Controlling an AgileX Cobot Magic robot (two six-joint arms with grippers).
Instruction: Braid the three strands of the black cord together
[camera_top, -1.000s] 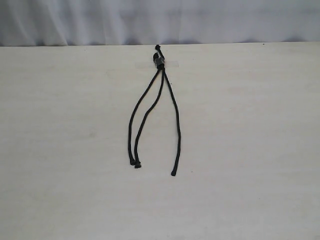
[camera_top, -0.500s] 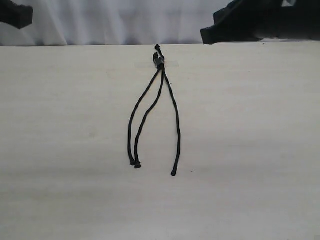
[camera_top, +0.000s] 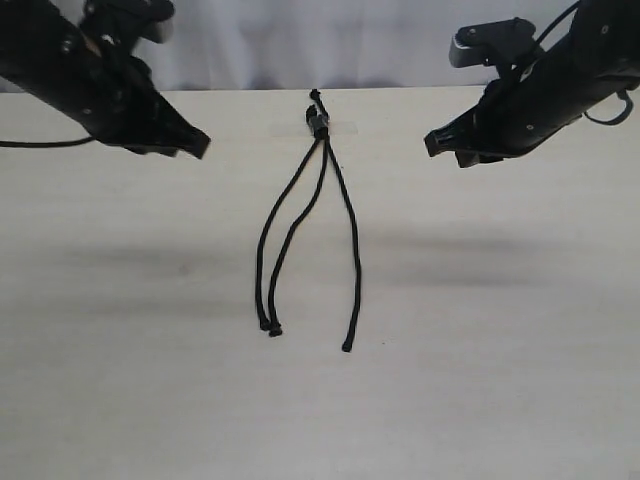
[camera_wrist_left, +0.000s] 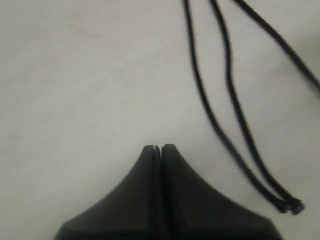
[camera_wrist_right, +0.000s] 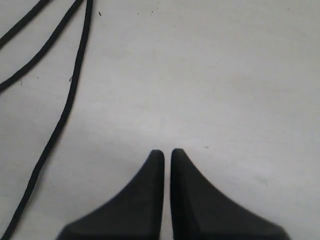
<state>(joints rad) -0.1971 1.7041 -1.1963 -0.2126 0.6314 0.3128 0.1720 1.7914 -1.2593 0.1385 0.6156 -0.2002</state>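
While I watch the table: the black cord lies flat on it. No crossing is made, so I judge the whole braid is left to do.
Left gripper: pressed closed, holding nothing, well to the left of the knot.
Right gripper: closed too, empty, well to the right of the knot.
Three strands: fan out from the knot, uncrossed.
Change: both arms have come in from the upper corners toward the knot; the cord is unmoved.
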